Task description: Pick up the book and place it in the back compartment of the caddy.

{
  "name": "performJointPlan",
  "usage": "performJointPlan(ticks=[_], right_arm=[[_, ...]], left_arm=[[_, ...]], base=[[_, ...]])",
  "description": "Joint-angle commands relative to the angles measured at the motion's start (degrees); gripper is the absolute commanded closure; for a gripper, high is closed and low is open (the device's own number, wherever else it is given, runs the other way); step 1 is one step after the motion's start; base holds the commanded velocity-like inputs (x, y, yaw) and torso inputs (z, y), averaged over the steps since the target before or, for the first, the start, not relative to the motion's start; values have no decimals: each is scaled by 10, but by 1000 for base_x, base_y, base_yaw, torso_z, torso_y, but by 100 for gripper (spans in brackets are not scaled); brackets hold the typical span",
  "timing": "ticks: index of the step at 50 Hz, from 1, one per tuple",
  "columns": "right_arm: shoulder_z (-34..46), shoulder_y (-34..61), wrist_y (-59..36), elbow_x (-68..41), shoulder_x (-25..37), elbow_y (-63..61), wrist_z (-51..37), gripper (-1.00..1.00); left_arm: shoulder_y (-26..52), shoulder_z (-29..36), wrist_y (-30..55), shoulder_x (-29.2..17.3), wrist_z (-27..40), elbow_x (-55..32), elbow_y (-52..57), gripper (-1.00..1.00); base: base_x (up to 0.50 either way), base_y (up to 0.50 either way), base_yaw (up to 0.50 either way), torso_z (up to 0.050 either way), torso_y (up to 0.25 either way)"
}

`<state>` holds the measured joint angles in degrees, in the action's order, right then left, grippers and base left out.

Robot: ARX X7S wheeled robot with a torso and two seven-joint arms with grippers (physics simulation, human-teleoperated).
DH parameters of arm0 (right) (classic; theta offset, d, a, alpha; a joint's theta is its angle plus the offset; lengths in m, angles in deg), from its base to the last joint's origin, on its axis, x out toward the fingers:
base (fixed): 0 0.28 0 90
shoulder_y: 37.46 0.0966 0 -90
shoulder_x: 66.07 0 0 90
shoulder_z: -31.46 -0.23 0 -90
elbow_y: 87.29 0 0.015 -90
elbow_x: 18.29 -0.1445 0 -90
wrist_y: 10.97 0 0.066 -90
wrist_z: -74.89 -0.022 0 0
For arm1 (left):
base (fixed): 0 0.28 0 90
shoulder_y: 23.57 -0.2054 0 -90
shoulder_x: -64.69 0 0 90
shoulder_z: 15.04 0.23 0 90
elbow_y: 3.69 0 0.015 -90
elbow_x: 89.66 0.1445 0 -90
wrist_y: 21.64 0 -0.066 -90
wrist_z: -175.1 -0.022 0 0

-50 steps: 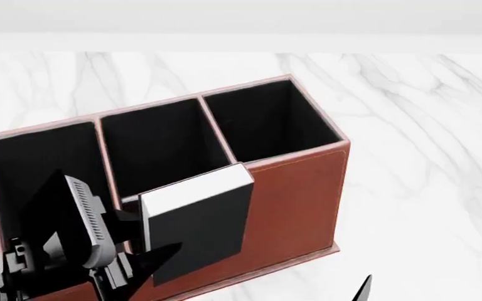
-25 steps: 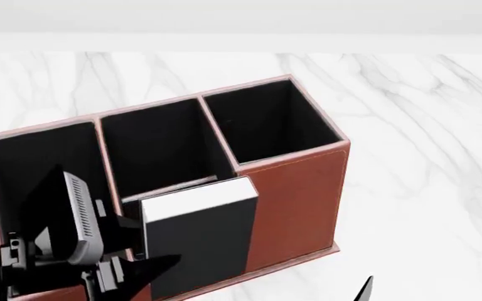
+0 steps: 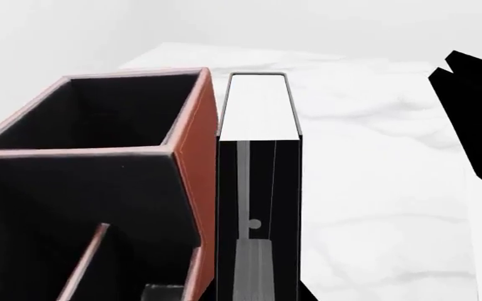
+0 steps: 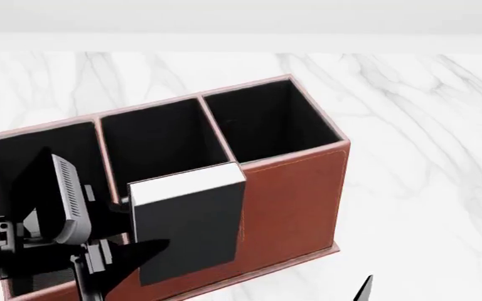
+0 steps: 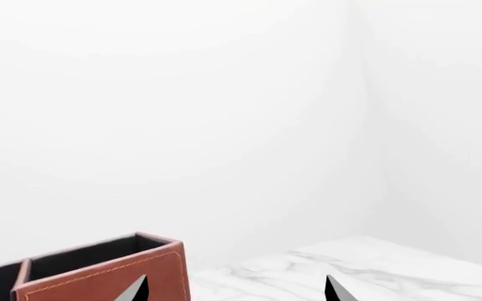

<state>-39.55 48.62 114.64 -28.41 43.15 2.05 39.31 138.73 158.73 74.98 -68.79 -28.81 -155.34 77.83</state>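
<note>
Pinching the book point(image 4: 192, 229) upright, the left claw point(image 4: 120, 248) holds it against the caddy point(image 4: 295, 200) by its near, low side — it is not inside the back compartment yet. Letting go misaligned, it could catch the wall and topple onto the counter point(image 4: 425, 157).

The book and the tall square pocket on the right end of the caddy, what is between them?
Only the caddy's brown leather wall. In the head view the book stands against its outside face, the pocket behind it.

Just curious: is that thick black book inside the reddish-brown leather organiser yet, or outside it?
Outside. The thick black book hangs upright against the reddish-brown leather organiser's near wall, held by the left gripper.
</note>
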Motion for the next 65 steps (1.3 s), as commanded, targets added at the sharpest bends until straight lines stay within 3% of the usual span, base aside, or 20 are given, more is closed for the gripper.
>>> performJointPlan(ticks=[1, 41, 65], right_arm=[[2, 2, -1, 0, -1, 4, -1, -100], [6, 6, 2, -3, 1, 9, 0, -100], [9, 6, 1, -1, 1, 9, -2, -100]], left_arm=[[11, -33, -12, -1, -15, -19, -17, 100], [13, -45, -60, 73, -110, 12, -201, 100], [-4, -48, -111, 151, -135, 45, -362, 100]], base=[[0, 0, 0, 0, 0], [0, 0, 0, 1, 1], [0, 0, 0, 0, 2]])
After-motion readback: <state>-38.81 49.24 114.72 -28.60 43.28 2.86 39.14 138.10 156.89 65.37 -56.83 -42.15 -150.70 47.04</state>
